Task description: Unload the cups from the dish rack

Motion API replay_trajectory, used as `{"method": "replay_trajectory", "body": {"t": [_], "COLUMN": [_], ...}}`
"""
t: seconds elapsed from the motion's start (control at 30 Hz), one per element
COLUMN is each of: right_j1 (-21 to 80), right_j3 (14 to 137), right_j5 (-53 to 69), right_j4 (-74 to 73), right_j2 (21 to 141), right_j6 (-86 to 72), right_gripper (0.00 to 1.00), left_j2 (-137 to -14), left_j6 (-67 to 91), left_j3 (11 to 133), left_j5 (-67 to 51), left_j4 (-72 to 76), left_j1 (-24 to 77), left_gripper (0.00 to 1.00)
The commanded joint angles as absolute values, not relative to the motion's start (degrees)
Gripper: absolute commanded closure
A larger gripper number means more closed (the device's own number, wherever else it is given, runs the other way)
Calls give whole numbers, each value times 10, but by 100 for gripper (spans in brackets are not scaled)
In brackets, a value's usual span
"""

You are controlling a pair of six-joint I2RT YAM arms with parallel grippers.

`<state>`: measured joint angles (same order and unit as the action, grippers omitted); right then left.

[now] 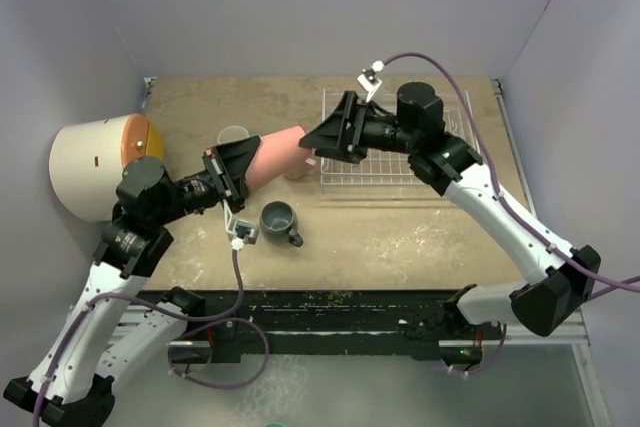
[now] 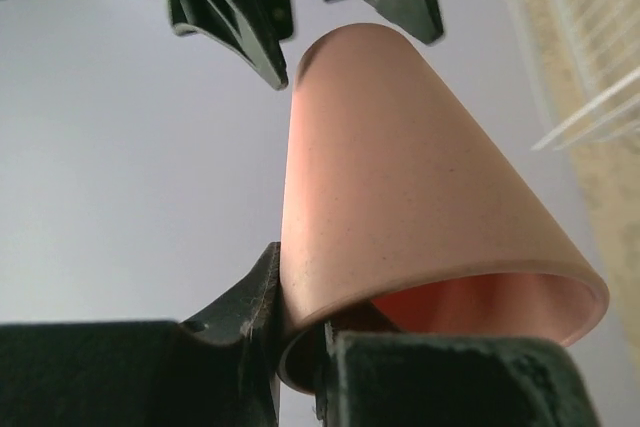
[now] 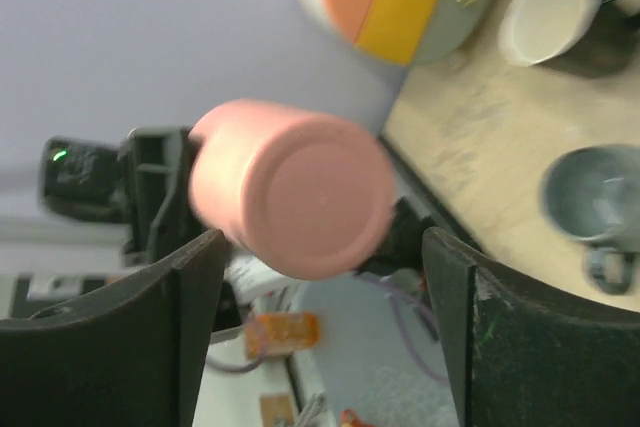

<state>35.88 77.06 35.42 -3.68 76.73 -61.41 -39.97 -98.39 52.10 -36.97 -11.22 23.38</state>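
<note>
The salmon-red tumbler (image 1: 280,157), smooth, handleless and tapered, lies sideways in the air just left of the dish rack (image 1: 392,180), its rim pinched in the closed jaws of the left gripper (image 1: 243,173). The right gripper (image 1: 312,139) faces its base, jaws spread wide to either side and holding nothing. On the table (image 1: 420,237) sit one dark grey-blue mug (image 1: 277,218), one pale mug (image 1: 232,136) farther back and one cream drum (image 1: 90,172) at far left.
</note>
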Motion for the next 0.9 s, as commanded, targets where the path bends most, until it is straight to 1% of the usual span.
{"method": "replay_trajectory", "body": {"t": [0.0, 0.03, 0.1, 0.2, 0.3, 0.43, 0.53, 0.6, 0.7, 0.73, 0.77, 0.87], "right_j1": [293, 283, 271, 261, 259, 258, 257, 258, 258, 257, 258, 257], "right_j3": [846, 864, 885, 885, 866, 856, 860, 863, 863, 860, 854, 823], "right_j5": [246, 207, 134, 50, 22, 9, 1, -1, -5, -6, -8, -17], "right_j4": [-178, -225, -286, -336, -350, -358, -366, -369, -372, -374, -375, -367], "right_j2": [735, 734, 727, 715, 708, 706, 704, 703, 709, 709, 708, 693], "right_j6": [-521, -496, -459, -423, -411, -406, -402, -398, -395, -395, -396, -404], "right_gripper": [13, 10, 7, 6, 6, 5, 5, 5, 5, 5, 1, 0], "left_j2": [-451, -467, -510, -584, -648, -704, -746, -757, -746, -736, -730, -734], "left_j6": [-927, -902, -856, -790, -740, -683, -703, -692, -679, -681, -680, -664], "left_j3": [637, 658, 709, 796, 867, 920, 967, 954, 875, 848, 823, 769], "left_j5": [-348, -334, -305, -275, -250, -221, -178, -122, -38, -21, -16, -13], "left_j4": [-333, -361, -442, -554, -652, -725, -836, -879, -887, -886, -886, -880], "left_j1": [242, 247, 257, 259, 259, 260, 260, 259, 258, 258, 258, 258], "left_gripper": [100, 100, 100, 100, 100, 100, 100, 100, 100, 100, 100, 100]}}
